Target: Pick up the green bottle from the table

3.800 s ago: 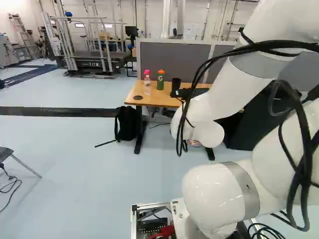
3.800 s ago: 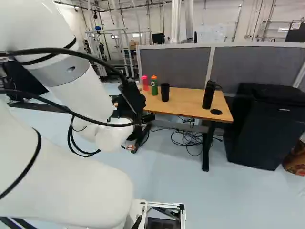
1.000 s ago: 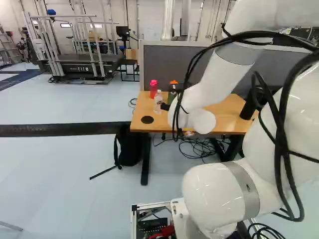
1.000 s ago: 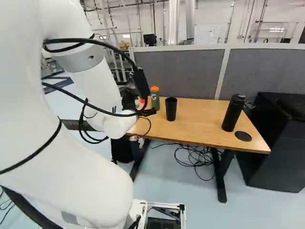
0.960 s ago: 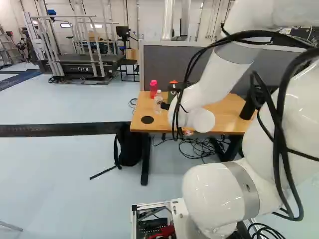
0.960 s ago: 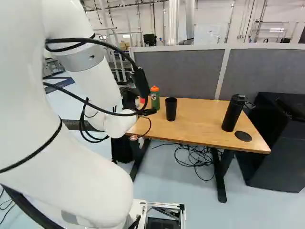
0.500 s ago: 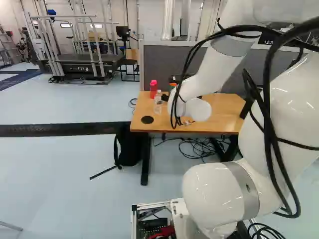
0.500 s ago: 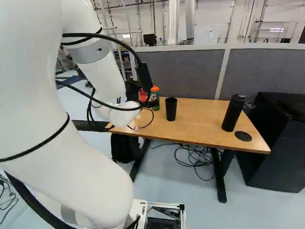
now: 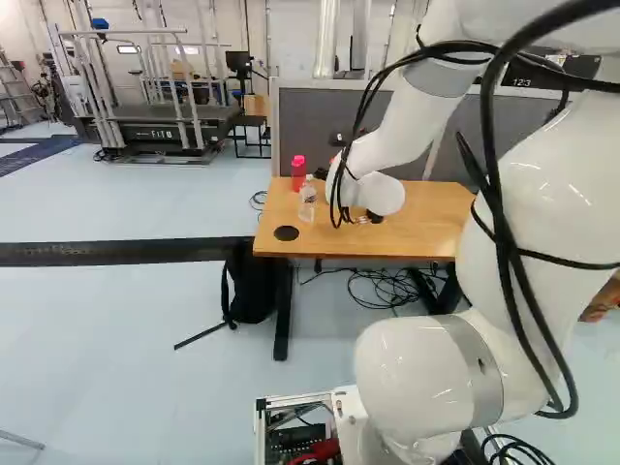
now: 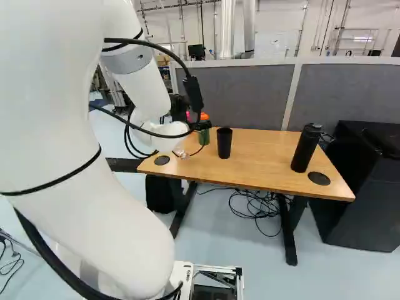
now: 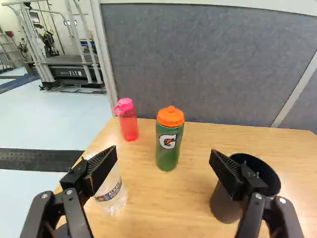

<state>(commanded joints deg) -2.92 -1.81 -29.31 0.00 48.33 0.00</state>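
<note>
You have four bottles: one green with an orange lid (image 11: pixel 166 156), one translucent pink with a pink lid (image 11: pixel 129 126), one clear plastic (image 11: pixel 115 194), one tall black cylinder (image 10: pixel 305 150). You also have one black round cup (image 10: pixel 224 144), two flat black discs (image 10: pixel 319 179), one rectangular wooden-topped table (image 10: pixel 269 156) and one black fabric backpack (image 9: pixel 252 291).

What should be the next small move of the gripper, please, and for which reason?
Probably ease the open gripper slowly straight ahead: the green bottle stands upright beyond, lined up between its fingers in the wrist view, while the clear bottle and black cup appear partly behind those fingers.
</note>
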